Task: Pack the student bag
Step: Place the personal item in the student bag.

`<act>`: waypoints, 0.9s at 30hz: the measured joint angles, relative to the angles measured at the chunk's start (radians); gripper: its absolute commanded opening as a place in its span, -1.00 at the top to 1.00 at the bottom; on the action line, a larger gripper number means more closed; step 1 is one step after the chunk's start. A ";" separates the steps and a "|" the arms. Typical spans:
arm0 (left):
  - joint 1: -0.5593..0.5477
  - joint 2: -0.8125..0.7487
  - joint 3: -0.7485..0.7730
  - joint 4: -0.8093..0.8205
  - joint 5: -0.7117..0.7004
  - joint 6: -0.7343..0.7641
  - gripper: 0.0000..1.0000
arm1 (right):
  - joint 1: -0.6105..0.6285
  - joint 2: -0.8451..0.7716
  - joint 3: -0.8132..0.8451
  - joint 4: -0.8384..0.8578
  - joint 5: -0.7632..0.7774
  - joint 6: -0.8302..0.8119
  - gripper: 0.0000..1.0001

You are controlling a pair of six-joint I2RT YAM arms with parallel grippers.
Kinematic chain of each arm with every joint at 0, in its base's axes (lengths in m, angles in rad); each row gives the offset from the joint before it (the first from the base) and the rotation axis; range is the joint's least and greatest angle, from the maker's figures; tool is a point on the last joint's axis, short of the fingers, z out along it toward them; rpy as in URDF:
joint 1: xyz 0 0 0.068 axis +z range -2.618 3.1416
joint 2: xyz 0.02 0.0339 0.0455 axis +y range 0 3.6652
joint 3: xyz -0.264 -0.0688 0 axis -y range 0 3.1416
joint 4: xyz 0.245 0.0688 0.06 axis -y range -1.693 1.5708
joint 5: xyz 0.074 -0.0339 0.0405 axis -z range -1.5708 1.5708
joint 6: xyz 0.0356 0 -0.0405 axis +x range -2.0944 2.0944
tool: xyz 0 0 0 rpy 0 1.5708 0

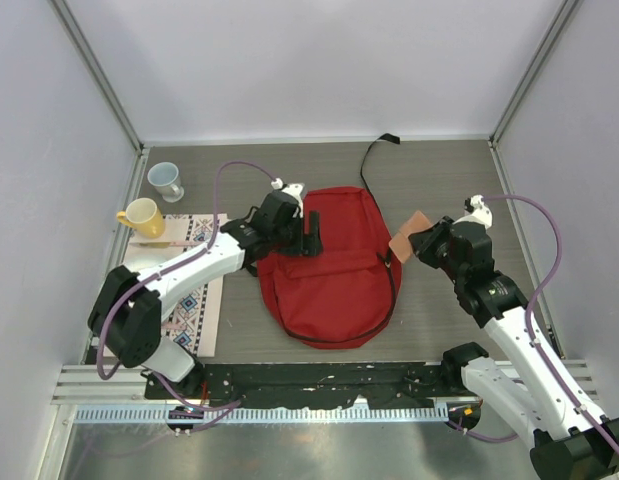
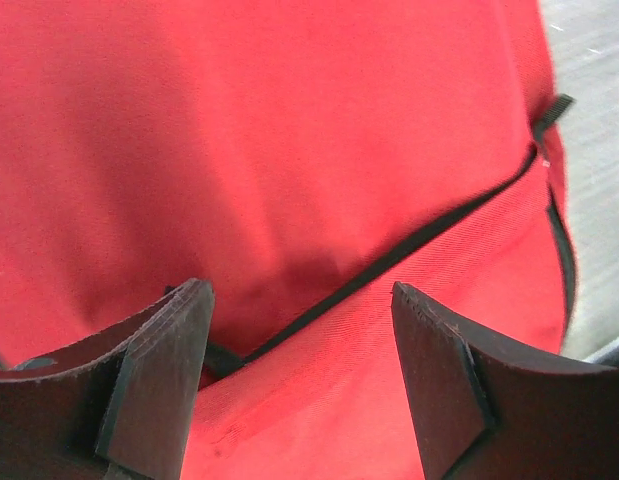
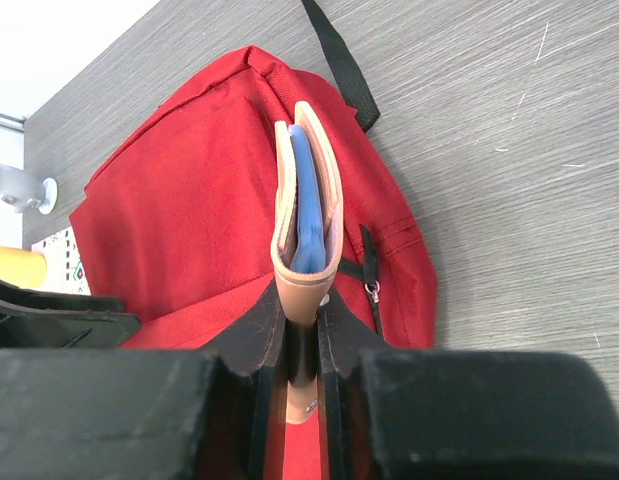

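Toward the far left corner of the desk: a pale blue mug (image 1: 166,180), and just nearer, a yellow mug (image 1: 141,217) at the far end of a patterned mat (image 1: 199,300) laid along the left edge.

Next, the left gripper (image 1: 310,232), reaching in over the left flank of the student bag (image 1: 334,270) and hiding part of it from above. Jaws released, fingers (image 2: 154,370) spread apart close over red fabric and a black zipper line (image 2: 419,245), pinching nothing.

Mid-desk, the bag itself: lies flat, long axis running from far edge to near edge, squared end toward the far edge, rounded end toward the near edge. From the squared end, a black strap (image 1: 370,160) snaking off toward the far edge.

At the bag's right edge, the right gripper (image 3: 301,330), jaws clenched on a tan-covered book (image 3: 324,200) with a blue layer between its covers, held on edge.
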 measured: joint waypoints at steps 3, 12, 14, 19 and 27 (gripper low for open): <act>0.001 -0.039 -0.013 -0.034 -0.092 0.000 -0.54 | 0.000 0.001 -0.001 0.000 -0.005 0.002 0.96; 0.002 -0.087 -0.014 -0.095 -0.219 0.001 -0.54 | 0.000 0.022 -0.008 0.001 -0.026 0.004 0.95; 0.002 -0.094 -0.014 -0.096 -0.219 0.001 -0.54 | 0.000 0.022 -0.010 0.002 -0.026 0.004 0.95; -0.001 -0.097 0.032 -0.111 -0.215 0.017 -0.54 | 0.000 0.022 -0.011 0.001 -0.026 0.004 0.95; -0.021 0.024 0.235 -0.126 -0.158 0.188 -0.54 | 0.000 0.021 -0.015 0.001 -0.026 0.004 0.95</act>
